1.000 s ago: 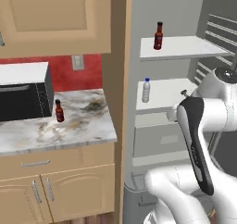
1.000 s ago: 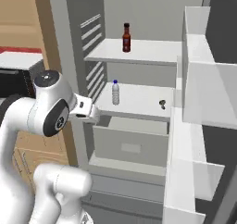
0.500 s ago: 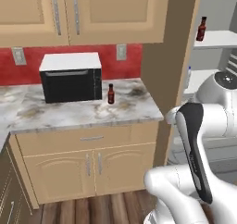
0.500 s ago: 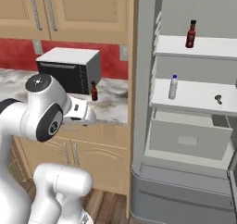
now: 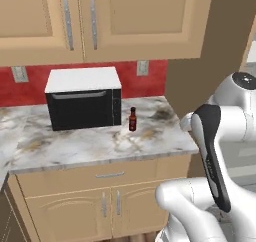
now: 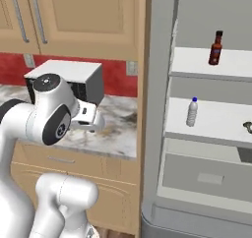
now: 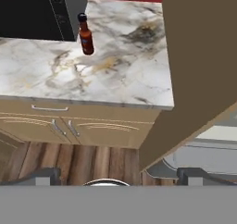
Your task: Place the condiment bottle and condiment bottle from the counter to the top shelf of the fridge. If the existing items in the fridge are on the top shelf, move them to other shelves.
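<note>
A home kitchen: marble counter, microwave, wooden cabinets, open fridge.

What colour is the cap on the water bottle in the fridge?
Blue, on the water bottle; clearest in the right base view.

arm: folded close over the base, elbow raised
hand: tilted downward
gripper: jaws spread wide apart, nothing held between them
</note>
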Motion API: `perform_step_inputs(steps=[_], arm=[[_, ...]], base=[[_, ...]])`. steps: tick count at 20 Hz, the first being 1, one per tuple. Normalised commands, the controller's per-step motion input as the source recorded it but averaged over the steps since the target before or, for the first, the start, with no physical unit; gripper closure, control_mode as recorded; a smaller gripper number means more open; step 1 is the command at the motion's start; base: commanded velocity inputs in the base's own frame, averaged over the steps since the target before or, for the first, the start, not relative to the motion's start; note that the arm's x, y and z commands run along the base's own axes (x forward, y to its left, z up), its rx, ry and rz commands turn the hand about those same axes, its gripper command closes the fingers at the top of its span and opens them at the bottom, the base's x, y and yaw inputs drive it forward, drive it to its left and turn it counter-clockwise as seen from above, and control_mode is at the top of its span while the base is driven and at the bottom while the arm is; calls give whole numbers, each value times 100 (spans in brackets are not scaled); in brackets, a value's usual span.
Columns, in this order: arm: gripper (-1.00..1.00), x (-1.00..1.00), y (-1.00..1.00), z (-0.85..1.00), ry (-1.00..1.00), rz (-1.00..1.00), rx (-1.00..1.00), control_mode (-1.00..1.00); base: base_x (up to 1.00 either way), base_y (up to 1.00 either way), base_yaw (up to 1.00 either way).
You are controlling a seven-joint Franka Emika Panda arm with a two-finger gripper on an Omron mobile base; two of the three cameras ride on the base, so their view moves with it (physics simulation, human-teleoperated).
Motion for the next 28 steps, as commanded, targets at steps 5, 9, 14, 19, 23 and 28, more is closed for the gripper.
perform_step_inputs(steps=[5,9,14,19,23,28], arm=[[-100,0,0,0,0,0,0,100],[-100,0,0,0,0,0,0,100],[-100,6,12,0,-1,0,0,-100],[-100,75,23,-17,-1,0,0,-100],[-100,100,0,-52,0,0,0,-100],[-100,100,-6,-63,0,0,2,-100]], base=[[38,40,0],[53,27,0],[10,43,0],[0,0,0],[0,0,0],[0,0,0]])
